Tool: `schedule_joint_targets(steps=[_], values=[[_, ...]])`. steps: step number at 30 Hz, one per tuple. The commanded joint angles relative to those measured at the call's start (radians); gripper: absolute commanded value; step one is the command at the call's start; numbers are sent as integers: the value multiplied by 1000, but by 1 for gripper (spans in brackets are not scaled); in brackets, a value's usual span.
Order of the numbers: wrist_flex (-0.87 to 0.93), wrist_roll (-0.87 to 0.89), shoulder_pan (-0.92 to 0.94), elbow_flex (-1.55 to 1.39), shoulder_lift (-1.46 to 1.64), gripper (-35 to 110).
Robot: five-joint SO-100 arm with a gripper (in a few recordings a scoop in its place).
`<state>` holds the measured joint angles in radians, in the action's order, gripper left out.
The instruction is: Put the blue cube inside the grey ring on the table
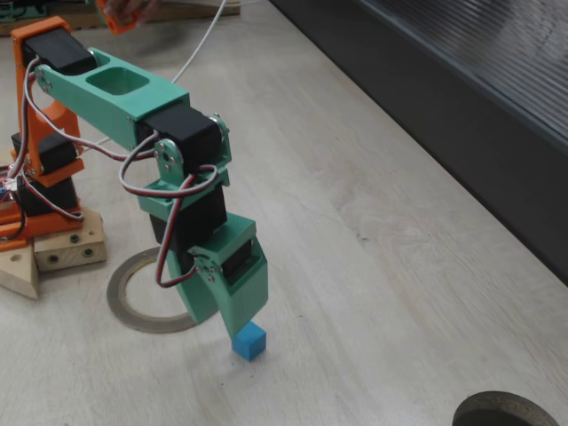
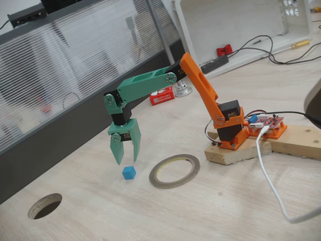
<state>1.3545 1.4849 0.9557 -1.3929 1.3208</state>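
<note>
**Pincer poised over the blue cube, cube outside the ring**

Your pincer [image 2: 126, 159] hangs tips-down just above the blue cube [image 2: 129, 172], with its two green fingers spread apart and nothing between them. In both fixed views there is a small gap of bare table between the fingertips and the cube's top face, so you are not touching it.

The blue cube [image 1: 250, 341] sits flat on the table [image 1: 399, 293], outside the grey ring [image 1: 133, 306]. In a fixed view the cube lies just to the right of the ring and slightly nearer the camera, with the pincer [image 1: 232, 318] partly covering the ring's right edge. In a fixed view from the other side, the cube is just to the left of the grey ring [image 2: 174, 170], close to it but apart from its rim. The ring lies flat, and its opening holds nothing.

Your arm's orange base [image 2: 228, 125] is mounted on a wooden block [image 2: 261, 145], near the ring on the side away from the cube. The green forearm [image 2: 145, 86] reaches out over the table and bends down at the wrist. A white cable [image 2: 271, 186] trails across the table near the block. A round hole in the table shows partly at the lower right edge, well apart from the cube.
</note>
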Motion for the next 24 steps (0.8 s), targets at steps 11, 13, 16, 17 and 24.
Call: schedule_joint_targets(steps=[11, 13, 16, 17, 24], values=[[18, 9, 11, 28, 15, 33], [18, 9, 8, 29, 12, 33], [9, 9, 9, 31, 9, 33], [8, 11, 12, 31, 8, 33], [5, 12, 14, 64, 5, 33]])
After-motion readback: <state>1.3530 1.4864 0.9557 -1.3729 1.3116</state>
